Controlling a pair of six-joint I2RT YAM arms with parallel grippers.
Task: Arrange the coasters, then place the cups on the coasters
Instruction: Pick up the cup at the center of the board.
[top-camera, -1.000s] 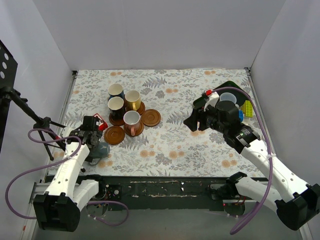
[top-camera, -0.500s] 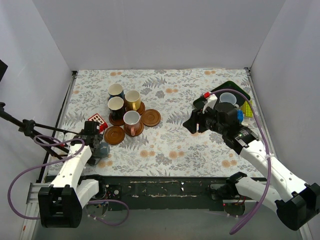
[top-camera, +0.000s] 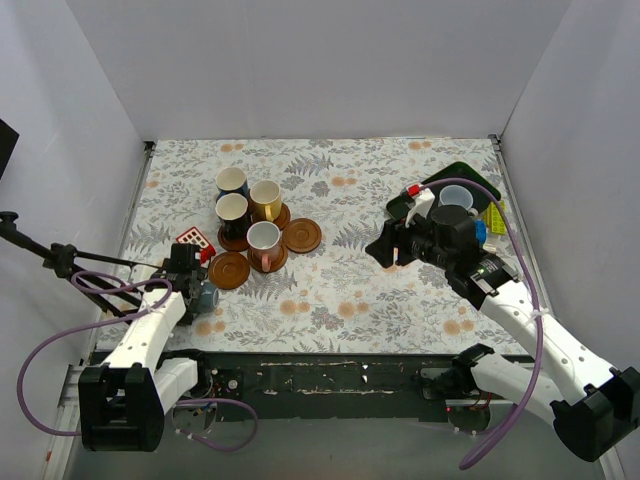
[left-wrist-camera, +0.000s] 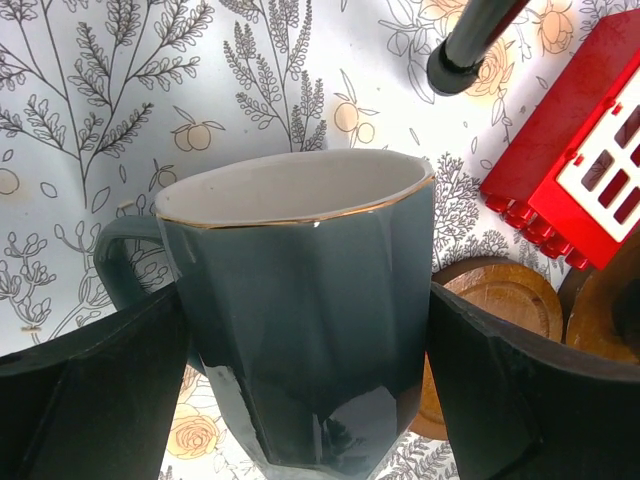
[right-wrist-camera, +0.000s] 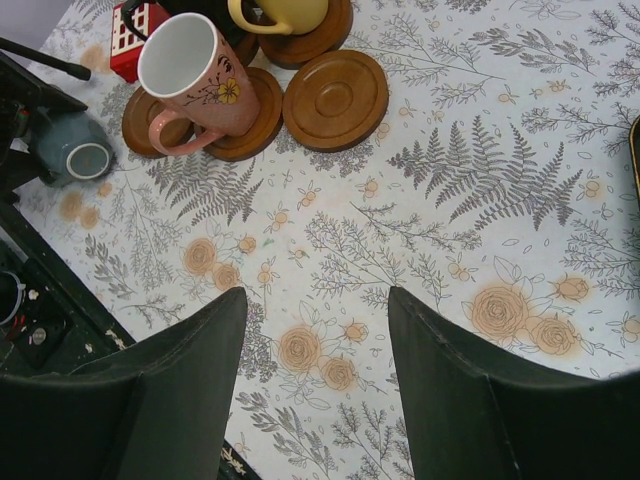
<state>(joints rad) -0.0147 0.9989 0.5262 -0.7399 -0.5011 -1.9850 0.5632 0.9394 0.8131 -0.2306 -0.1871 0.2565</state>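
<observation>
The grey-blue cup (top-camera: 206, 297) lay on its side on the table (top-camera: 350, 295) at its near left corner. It was on no coaster, just beside an empty coaster (top-camera: 229, 269) and near a red block (top-camera: 192, 240). Over the preceding second I had watched the left arm shift and settle beside this cup, while the cup itself kept its place. In the same interval the left gripper (left-wrist-camera: 307, 300) went from fully spread to slightly narrower. I judged from this that the approach was complete and the grasp was being made, the step in hand being to carry this cup to a free coaster. In the left wrist view the two fingers (left-wrist-camera: 100, 380) flanked the cup, one against each wall below the rim, with the handle off to the left. The jaws stood wide only because the cup filled them. Whether the grip was yet firm enough to lift, I could not tell. A cluster of four cups (top-camera: 263, 240) stood among the coasters at mid-table, and a second empty coaster (top-camera: 302, 235) lay at the cluster's right. One pale cup (top-camera: 455, 196) remained on the dark green tray (top-camera: 470, 175) at far right. The right gripper (right-wrist-camera: 315, 300) had not moved. It hung over bare table between cluster and tray, jaws partly spread, holding and touching nothing.
</observation>
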